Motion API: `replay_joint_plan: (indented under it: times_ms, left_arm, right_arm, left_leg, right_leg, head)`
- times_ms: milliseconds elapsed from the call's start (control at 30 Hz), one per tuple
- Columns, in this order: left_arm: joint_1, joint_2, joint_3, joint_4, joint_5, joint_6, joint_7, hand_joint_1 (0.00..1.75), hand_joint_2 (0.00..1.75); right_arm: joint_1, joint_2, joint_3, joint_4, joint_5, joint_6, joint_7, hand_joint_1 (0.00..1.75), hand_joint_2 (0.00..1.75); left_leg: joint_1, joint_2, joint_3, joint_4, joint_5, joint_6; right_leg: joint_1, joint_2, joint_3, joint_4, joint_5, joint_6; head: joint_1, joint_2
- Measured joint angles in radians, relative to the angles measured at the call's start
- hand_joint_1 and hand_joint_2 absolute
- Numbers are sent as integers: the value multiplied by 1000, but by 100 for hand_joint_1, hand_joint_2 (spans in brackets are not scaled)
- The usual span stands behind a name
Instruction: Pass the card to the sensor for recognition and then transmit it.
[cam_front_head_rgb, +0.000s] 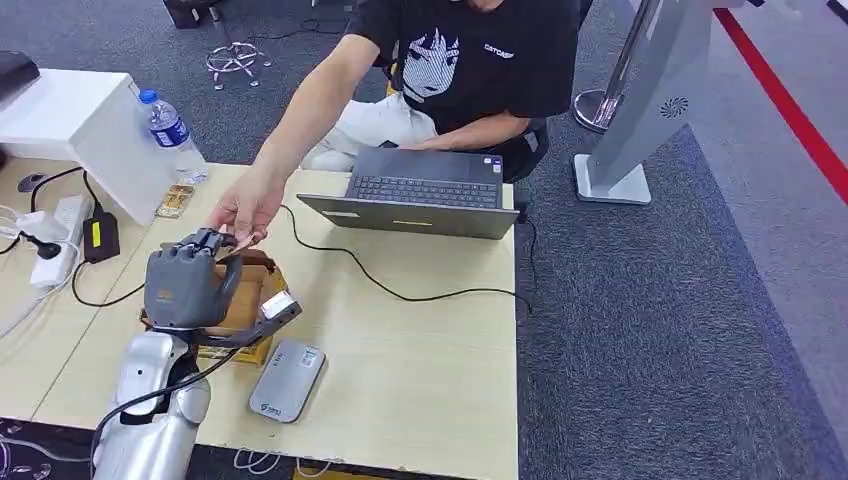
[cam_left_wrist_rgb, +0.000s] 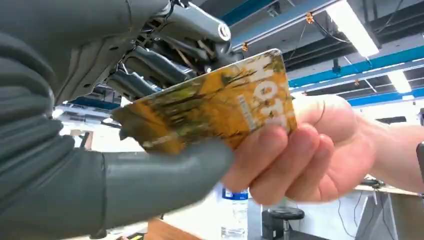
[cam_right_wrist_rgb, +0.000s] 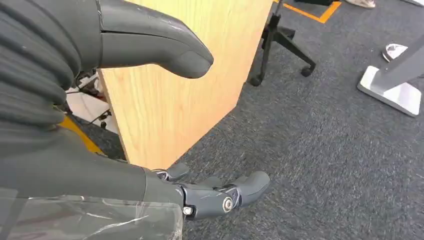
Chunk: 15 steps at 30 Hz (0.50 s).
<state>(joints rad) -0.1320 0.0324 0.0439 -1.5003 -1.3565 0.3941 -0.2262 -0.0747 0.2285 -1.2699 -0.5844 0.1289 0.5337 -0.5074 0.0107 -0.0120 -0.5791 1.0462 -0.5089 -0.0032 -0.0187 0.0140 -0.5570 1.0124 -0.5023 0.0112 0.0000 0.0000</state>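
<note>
We see the left hand (cam_front_head_rgb: 185, 280), raised above the table (cam_front_head_rgb: 420, 340), pinching one card (cam_left_wrist_rgb: 210, 107) between its thick grey thumb and darker fingers (cam_left_wrist_rgb: 150, 65). The card is thin, flat and glossy, with rounded corners and a yellow-orange print bearing pale lettering. A person's hand (cam_left_wrist_rgb: 300, 150) grips the same card at its opposite end, so both hold it at once. In the head view that person's hand (cam_front_head_rgb: 245, 205) meets the left hand directly above a brown cardboard box (cam_front_head_rgb: 250, 300) on the table.

Just beside the box, toward the table's near edge, lies one grey, rounded-rectangular reader (cam_front_head_rgb: 287, 380) with a smooth matte shell. Beyond the box stands one open dark laptop (cam_front_head_rgb: 425, 195), and a black cable (cam_front_head_rgb: 400, 290) crosses the pale wood-grain top between them. One clear plastic bottle (cam_front_head_rgb: 170, 130) with a blue cap stands near the table's far left corner.

The right hand (cam_right_wrist_rgb: 150, 125) hangs beside the table's wooden side panel (cam_right_wrist_rgb: 185, 90), above grey carpet (cam_right_wrist_rgb: 325, 150), fingers apart and holding nothing.
</note>
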Motion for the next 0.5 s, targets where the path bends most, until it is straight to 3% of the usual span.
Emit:
replay_joint_plan:
  times_ms: [267,500]
  left_arm:
    - [14,-33,0,-3,39,0,-48,0,175]
    - [118,-27,-69,-62,158,-122,-162,0,175]
  right_arm:
    - [0,1,0,-1,-2,-2,4,0,175]
    - [0,2,-1,0,-5,-6,5,0,175]
  left_leg:
    - [0,0,0,0,0,0]
    - [0,0,0,0,-1,0]
  right_leg:
    - [0,0,0,0,0,0]
    - [0,0,0,0,0,0]
  head:
    - [0,0]
    - [0,0]
